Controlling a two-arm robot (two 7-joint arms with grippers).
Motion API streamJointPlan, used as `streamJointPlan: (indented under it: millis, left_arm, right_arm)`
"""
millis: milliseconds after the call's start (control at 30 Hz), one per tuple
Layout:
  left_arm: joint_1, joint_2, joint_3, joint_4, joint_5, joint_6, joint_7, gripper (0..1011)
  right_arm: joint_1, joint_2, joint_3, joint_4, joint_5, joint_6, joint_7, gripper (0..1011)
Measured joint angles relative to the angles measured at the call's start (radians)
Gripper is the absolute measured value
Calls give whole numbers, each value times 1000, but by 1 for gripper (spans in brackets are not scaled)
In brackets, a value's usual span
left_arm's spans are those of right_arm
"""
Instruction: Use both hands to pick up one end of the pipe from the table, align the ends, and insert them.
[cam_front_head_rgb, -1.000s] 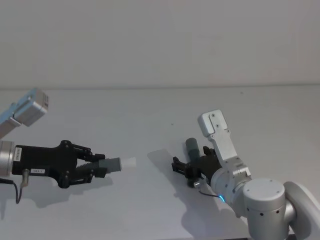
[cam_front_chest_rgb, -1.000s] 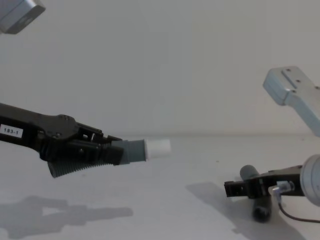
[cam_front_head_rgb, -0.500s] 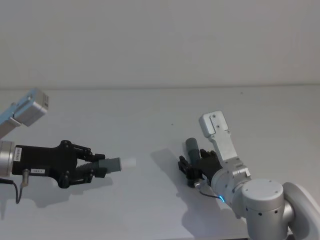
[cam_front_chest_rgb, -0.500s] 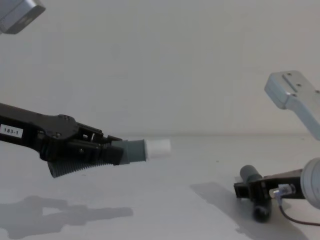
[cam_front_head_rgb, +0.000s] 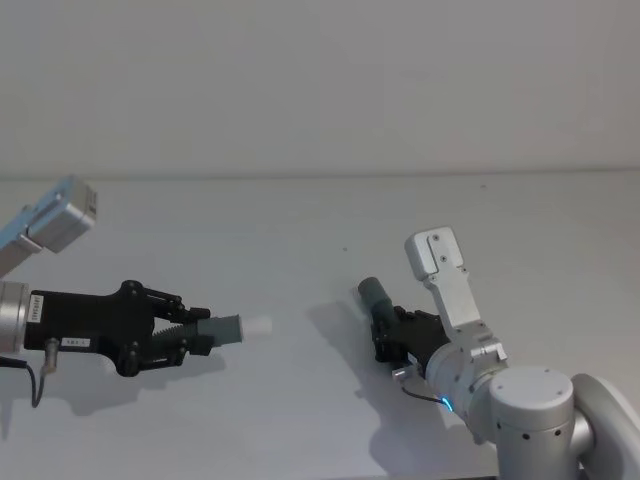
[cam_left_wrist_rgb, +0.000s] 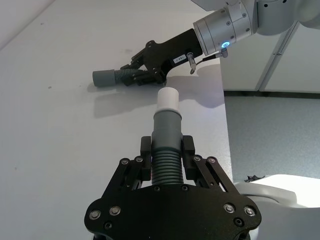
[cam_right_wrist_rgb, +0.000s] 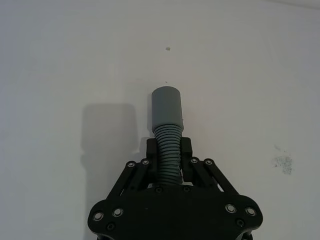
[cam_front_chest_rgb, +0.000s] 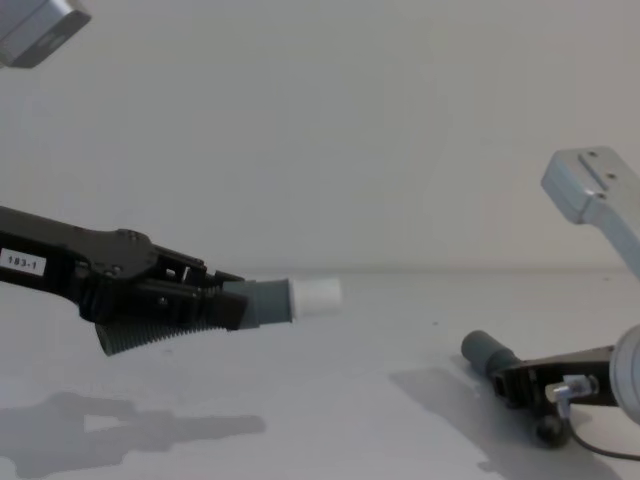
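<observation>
Head view: the table (cam_front_head_rgb: 300, 220) spans the scene. The left gripper (cam_front_head_rgb: 195, 338), at left, pinches the ribs of the white-tipped piece (cam_front_head_rgb: 225, 328), held clear of the surface with the white tip (cam_front_head_rgb: 258, 325) pointing right. The right gripper (cam_front_head_rgb: 388, 335), near right, pinches the cuffed piece (cam_front_head_rgb: 380, 308) low over the table, grey cuff (cam_front_head_rgb: 371, 291) angled far-left. The ends are well apart and not coaxial. Closing without re-angling would likely jam the tip on the cuff rim. Count: two grippers, two pieces, one tip, a cuff on each piece.

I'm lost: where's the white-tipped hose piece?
Head view, robot's left: the white-tipped hose piece, held above the table by the left gripper, faces the right gripper's grey-cuffed piece.
</observation>
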Motion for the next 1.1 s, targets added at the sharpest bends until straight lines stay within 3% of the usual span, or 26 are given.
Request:
streamJointPlan:
  millis: [333, 367, 700, 1100]
  left_arm:
    - [0, 0, 0, 0, 0, 0, 0, 327]
    - [0, 0, 0, 0, 0, 0, 0, 327]
    - [0, 0, 0, 0, 0, 0, 0, 327]
    - [0, 0, 0, 0, 0, 0, 0, 327]
  right_arm:
    - [-1, 23, -1, 9, -5, -85, 41, 226]
    - [0, 32, -3, 13, -7, -119, 56, 226]
    - [14, 79, -11, 35, -15, -269, 140, 226]
    - [43, 154, -21, 82, -16, -517, 285, 226]
